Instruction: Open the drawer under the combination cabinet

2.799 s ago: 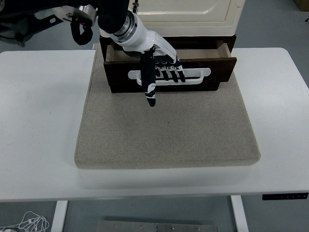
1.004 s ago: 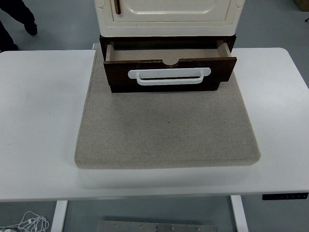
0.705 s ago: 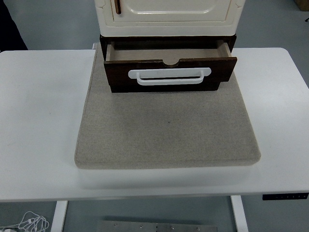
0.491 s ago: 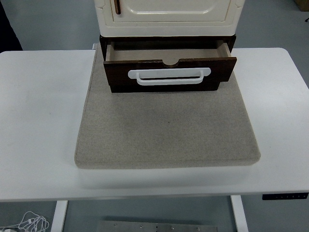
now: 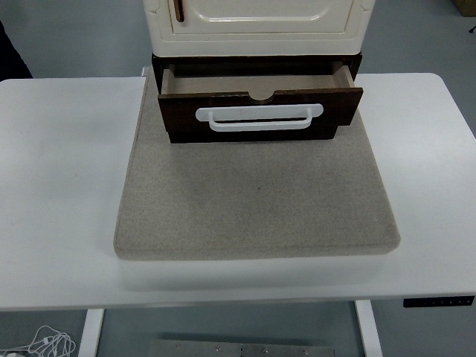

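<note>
White table (image 5: 59, 186) carries a grey felt mat (image 5: 256, 201) at frame centre. At top centre, the dark brown wooden drawer (image 5: 260, 111) with its white bar handle (image 5: 259, 117) stands pulled out beneath the cream cabinet (image 5: 260, 22). Neither robot hand is visible.

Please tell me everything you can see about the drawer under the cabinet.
The drawer is dark brown and looks like wood, with a white bar handle across its front and a small notch in the front's top edge. It is pulled partly out from below the cream cabinet, over a grey mat. The visible inside looks empty. No hand touches it.
</note>
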Controlling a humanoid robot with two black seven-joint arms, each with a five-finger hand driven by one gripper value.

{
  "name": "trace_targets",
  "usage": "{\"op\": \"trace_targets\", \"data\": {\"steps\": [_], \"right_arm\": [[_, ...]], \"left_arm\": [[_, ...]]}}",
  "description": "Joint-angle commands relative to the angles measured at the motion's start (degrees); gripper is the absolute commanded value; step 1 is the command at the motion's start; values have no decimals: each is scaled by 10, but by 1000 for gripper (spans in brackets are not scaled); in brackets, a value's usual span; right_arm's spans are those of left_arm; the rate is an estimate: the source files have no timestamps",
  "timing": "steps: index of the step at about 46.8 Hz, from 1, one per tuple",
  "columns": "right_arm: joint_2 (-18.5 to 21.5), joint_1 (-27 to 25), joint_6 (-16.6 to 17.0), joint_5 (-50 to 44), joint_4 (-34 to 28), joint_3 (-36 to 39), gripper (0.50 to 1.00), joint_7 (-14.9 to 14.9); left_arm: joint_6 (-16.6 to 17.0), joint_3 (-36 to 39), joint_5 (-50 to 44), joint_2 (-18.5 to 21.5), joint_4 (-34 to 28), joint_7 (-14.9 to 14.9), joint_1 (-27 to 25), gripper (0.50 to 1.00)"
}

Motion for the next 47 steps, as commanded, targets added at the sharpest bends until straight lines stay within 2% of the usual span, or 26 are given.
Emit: {"op": "trace_targets", "data": {"steps": [1,8,23,35,47], "right_arm": [[0,0,0,0,0,0,926,0],[0,-1,1,0,0,0,926,0],[0,-4,1,0,0,0,926,0],[0,-5,2,1,0,0,926,1],[0,-4,1,0,0,1,926,0]], "left_arm": [[-5,-2,-44,-15,5,-1,21,1000],[-8,-2,-107,-33,3,-3,55,1000],[-10,-4,-123,-87,3,-10,102,1000],[-22,-4,-131,-122,3,-20,117,1000],[-29,-5,-138,-136,1,-42,120,1000]]}}
